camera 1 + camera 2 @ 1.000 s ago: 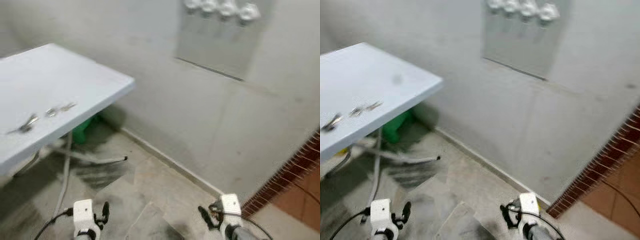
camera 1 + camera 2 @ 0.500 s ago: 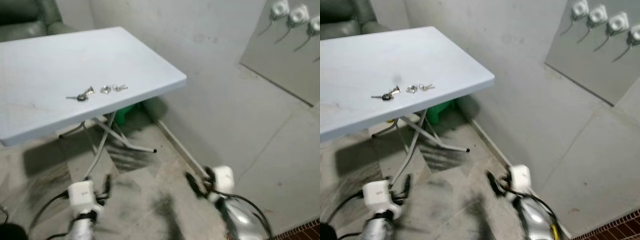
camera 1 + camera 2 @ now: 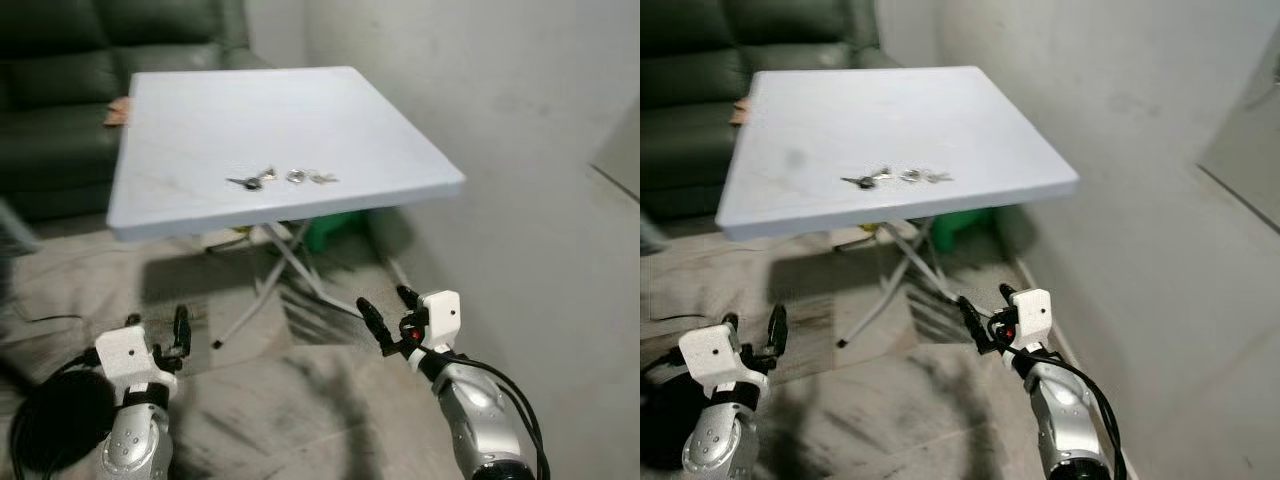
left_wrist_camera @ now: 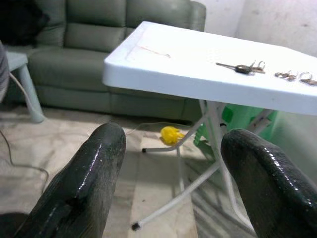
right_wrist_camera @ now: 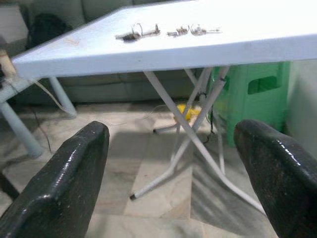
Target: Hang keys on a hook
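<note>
A bunch of keys [image 3: 254, 180] lies on the white folding table [image 3: 330, 120], with two small key rings [image 3: 296, 176] just to its right. The same keys [image 4: 242, 68] and key rings [image 5: 179, 32] appear on the tabletop in both wrist views. My left gripper [image 3: 155, 325] hangs at tabletop height in front of the table, open and empty. My right gripper [image 3: 388, 305] is also at tabletop height, open and empty, near the table's front right corner. Both are short of the keys.
A dark green sofa [image 3: 60, 90] stands behind the table. Under the table are white crossed legs [image 3: 285, 265], a green stool [image 5: 255, 91] and a yellow object [image 4: 171, 134]. A grey wall [image 3: 520, 150] runs along the right. A round black base stands at lower left.
The camera has swung left: the wall panel with hooks has almost left the picture, and the table with the keys now sits in the middle. Both arms have risen and stay open.
</note>
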Robot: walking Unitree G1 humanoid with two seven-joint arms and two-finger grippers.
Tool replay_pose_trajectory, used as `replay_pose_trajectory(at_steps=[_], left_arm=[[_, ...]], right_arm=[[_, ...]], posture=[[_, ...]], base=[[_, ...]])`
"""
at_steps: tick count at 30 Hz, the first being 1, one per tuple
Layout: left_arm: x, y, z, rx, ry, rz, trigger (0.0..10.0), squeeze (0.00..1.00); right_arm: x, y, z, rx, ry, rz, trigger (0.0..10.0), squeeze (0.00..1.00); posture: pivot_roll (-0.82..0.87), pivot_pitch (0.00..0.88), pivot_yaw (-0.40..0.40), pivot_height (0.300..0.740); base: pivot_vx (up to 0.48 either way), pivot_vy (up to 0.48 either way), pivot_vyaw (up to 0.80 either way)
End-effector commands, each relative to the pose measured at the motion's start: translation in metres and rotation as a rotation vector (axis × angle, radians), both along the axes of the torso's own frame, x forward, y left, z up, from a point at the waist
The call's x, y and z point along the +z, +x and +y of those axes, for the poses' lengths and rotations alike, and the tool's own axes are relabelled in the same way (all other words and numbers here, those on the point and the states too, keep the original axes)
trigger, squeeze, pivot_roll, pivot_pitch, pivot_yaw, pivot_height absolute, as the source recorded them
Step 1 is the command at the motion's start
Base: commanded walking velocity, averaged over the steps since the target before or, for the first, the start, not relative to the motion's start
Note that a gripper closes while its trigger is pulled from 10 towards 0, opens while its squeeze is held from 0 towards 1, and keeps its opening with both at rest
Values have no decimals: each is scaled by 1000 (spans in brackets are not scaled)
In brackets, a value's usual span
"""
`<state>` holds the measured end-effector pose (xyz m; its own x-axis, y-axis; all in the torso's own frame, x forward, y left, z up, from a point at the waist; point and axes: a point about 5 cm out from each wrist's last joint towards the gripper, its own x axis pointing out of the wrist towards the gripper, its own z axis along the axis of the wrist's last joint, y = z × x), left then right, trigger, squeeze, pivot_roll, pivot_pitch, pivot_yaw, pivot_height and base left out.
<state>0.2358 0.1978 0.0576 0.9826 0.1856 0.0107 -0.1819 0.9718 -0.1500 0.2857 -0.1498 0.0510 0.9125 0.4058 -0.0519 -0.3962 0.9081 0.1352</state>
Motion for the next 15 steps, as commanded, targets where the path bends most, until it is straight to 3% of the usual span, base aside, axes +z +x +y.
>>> replay_pose_trajectory(at_steps=[1, 6, 8, 15], left_arm=[[4, -1, 7, 28, 8, 5, 10000, 0], [10, -1, 9, 37, 16, 6, 10000, 0], [28, 4, 4, 18, 37, -39, 10000, 0], [27, -1, -1, -8, 21, -29, 10000, 0]], right_arm=[[12, 6, 2, -6, 15, -38, 10000, 0], [17, 6, 2, -12, 17, -41, 10000, 0], [31, 10, 4, -9, 44, -88, 10000, 0], [37, 8, 5, -29, 51, -115, 10000, 0]], posture=[[-19, 0, -61, 740], [-19, 0, -61, 740], [-16, 0, -62, 740], [-11, 0, -63, 740]], base=[[0, 0, 800], [0, 0, 800], [0, 0, 800], [0, 0, 0]])
